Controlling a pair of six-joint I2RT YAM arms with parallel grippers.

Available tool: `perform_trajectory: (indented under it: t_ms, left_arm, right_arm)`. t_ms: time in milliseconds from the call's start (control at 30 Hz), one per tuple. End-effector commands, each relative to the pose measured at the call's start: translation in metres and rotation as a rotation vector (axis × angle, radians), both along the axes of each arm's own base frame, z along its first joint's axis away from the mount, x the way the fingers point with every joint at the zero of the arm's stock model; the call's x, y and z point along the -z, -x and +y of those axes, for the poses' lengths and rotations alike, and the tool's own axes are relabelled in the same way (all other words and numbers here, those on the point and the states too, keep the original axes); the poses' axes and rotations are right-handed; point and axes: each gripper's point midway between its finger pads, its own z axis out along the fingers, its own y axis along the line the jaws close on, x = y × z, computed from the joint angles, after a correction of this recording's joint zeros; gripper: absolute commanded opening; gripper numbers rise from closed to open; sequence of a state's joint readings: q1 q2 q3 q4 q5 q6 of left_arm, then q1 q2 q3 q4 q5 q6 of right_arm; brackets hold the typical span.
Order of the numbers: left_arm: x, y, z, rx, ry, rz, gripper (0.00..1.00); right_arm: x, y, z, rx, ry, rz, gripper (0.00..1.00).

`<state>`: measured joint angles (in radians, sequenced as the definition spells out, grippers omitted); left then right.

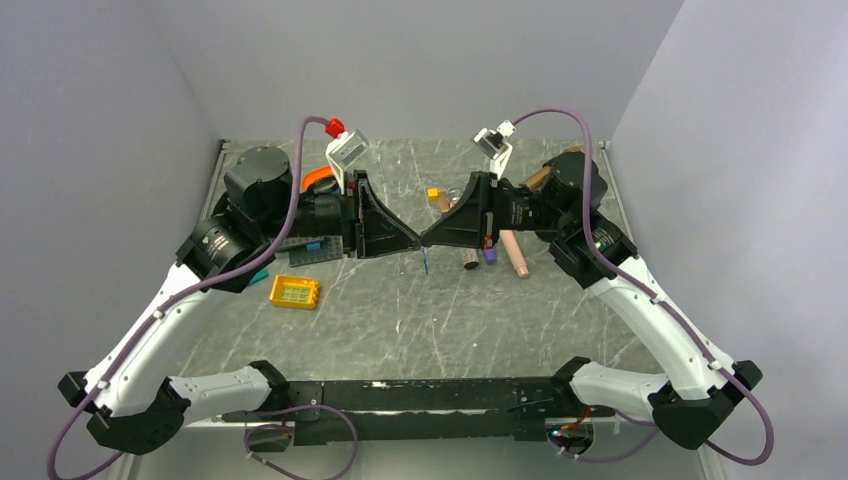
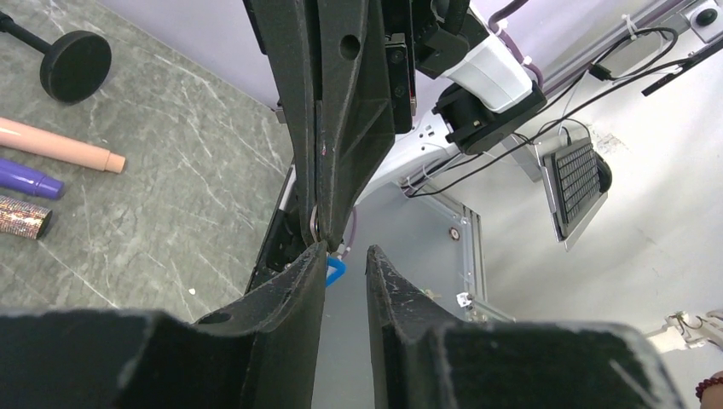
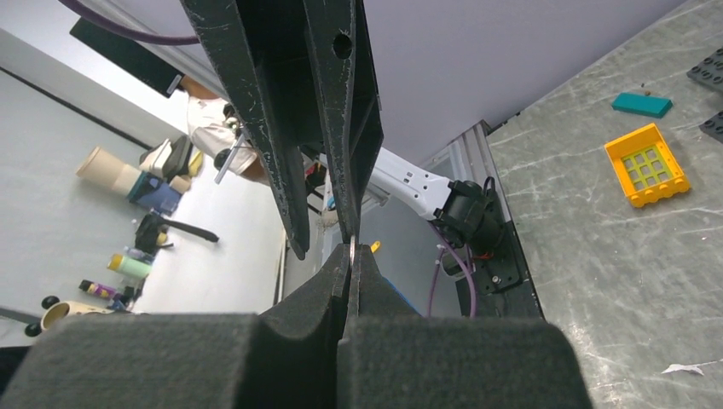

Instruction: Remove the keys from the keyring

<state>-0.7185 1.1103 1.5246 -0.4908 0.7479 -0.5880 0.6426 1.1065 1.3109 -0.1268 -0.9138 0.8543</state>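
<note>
My two grippers meet tip to tip above the middle of the table. My right gripper (image 1: 430, 241) (image 3: 352, 252) is shut on a thin silver ring (image 3: 351, 245), seen edge-on between its pads. The tiny bright-blue keyring (image 2: 335, 271) hangs just under that ring; in the top view it is a thin blue sliver (image 1: 425, 262). My left gripper (image 1: 411, 242) (image 2: 347, 257) is open, its left fingertip against the right gripper's tip (image 2: 320, 232) and the blue loop just inside it. No key shows clearly.
A yellow brick (image 1: 295, 291) (image 3: 646, 164), a teal bar (image 3: 641, 104) and a dark baseplate (image 1: 310, 250) lie left of centre. A pink tube (image 1: 515, 255) (image 2: 60, 146), a purple pen (image 2: 30, 181) and a glitter tube (image 2: 24, 217) lie on the right.
</note>
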Motion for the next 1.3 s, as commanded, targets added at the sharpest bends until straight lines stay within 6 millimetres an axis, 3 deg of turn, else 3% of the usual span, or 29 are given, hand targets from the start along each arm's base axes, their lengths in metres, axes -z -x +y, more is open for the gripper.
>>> perform_trajectory:
  t_ms: [0, 367, 600, 1167, 1267]
  left_arm:
    - [-0.004, -0.001, -0.001, -0.016, 0.002, -0.037, 0.30]
    - [-0.005, -0.017, 0.013, -0.176, 0.000, -0.061, 0.40]
    - [0.002, -0.017, 0.009, -0.158, 0.002, -0.031, 0.35]
    - [-0.002, -0.016, 0.003, -0.131, 0.025, -0.019, 0.24]
    - [-0.002, -0.018, 0.002, -0.132, 0.015, -0.025, 0.17]
  right_arm:
    - [-0.030, 0.008, -0.004, -0.003, -0.069, -0.070, 0.00]
    - [-0.034, 0.008, -0.004, 0.005, -0.076, -0.085, 0.00]
    - [-0.037, 0.005, -0.001, 0.008, -0.096, -0.080, 0.00]
    - [-0.033, -0.003, 0.004, 0.013, -0.092, -0.067, 0.00]
    - [-0.037, -0.003, 0.005, 0.013, -0.108, -0.087, 0.00]
